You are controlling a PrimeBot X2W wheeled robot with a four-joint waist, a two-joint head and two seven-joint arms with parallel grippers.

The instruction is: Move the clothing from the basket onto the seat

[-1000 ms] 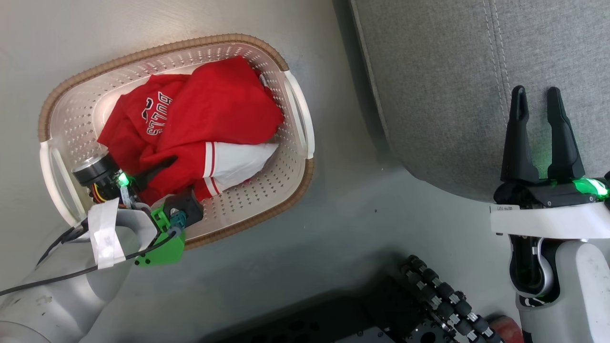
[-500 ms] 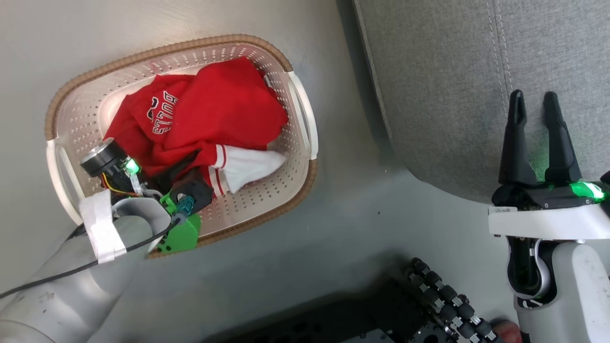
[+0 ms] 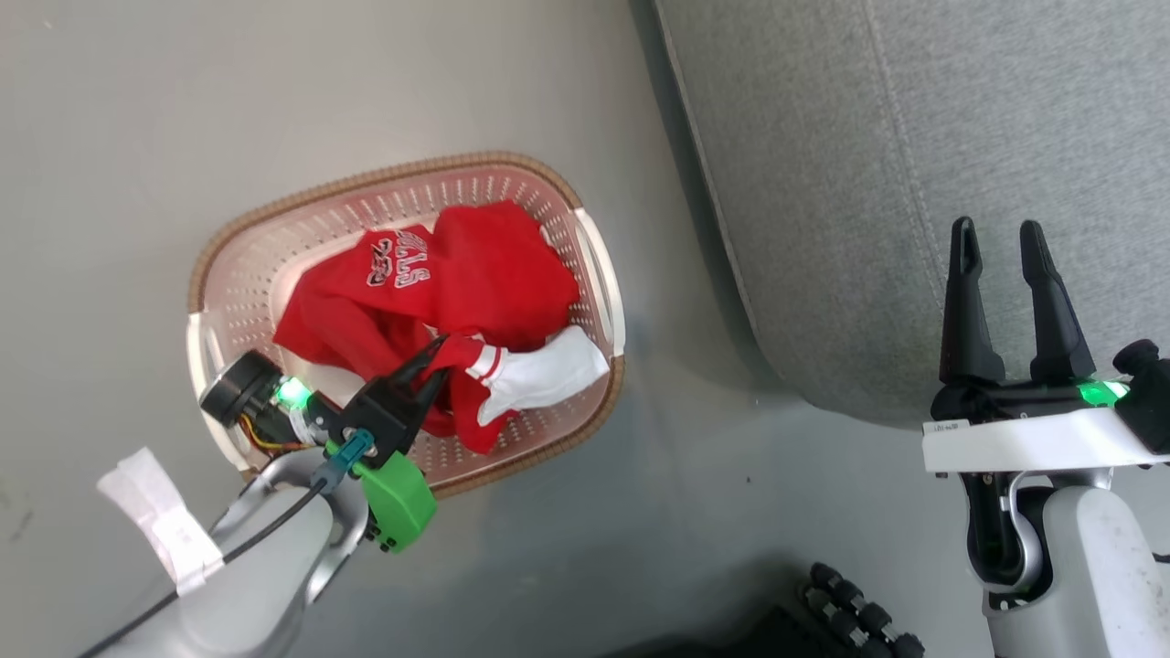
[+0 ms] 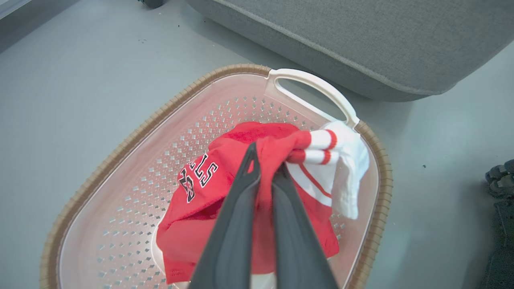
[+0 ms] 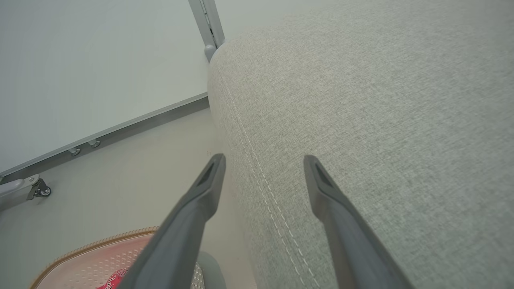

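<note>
The clothing [image 3: 475, 274], bunched within the basket [image 3: 366, 178], was gripped at a fold by the closed left gripper [image 4: 266, 160] for lifting out; the right gripper [image 3: 1001, 239] was held open over the seat [image 3: 868, 164] beside the basket.

— What could we read there?
— Only the white, dark-edged lettering [image 3: 400, 270] on the red clothing [image 3: 498, 283]. In the head view it stood sideways and creased; we made out "LLS" and could not settle the digits beside it.
— And in the left wrist view?
— There we read "LLS" with what looked like "23" under it; a fold hid the start of the word.
— Anything more?
— A small white label [image 3: 947, 426] on the right arm [image 3: 1051, 437] carried print too small for us to read.
</note>
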